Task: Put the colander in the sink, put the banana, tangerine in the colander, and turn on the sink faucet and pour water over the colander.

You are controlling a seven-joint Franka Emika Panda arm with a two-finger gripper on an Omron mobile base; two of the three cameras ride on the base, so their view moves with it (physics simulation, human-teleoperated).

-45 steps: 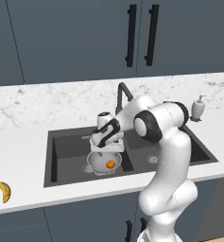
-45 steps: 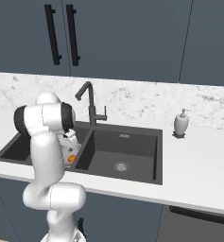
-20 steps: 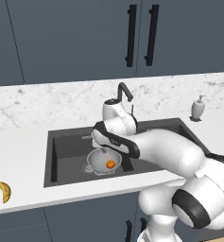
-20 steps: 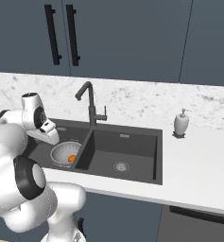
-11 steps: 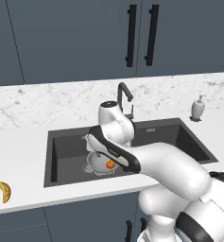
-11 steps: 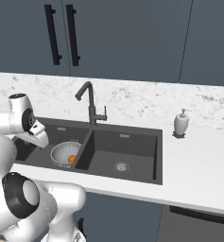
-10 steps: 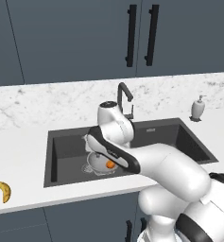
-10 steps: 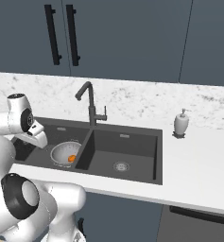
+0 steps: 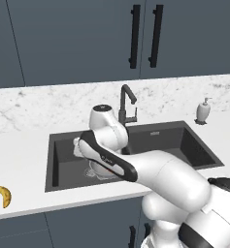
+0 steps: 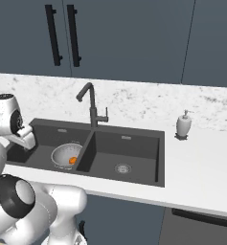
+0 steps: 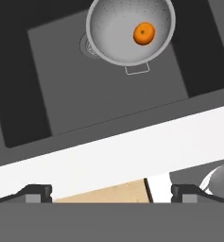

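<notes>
Banana (image 9: 2,195): lower left of the left base view, on the counter, well apart from the sink (image 10: 134,143). Judged light, soft-skinned, bruisable; best taken across its thick middle.
Colander (image 11: 127,30): upper centre of the hand view, in the left basin.
Colander contents: tangerine (image 11: 144,33) alone, off-centre.
Right basin: holds nothing.
Gripper (image 11: 111,193): jaws fully spread, holding nothing.
Sink faucet (image 10: 90,103): no water seen.

No readable text, labels or nos. anywhere.
</notes>
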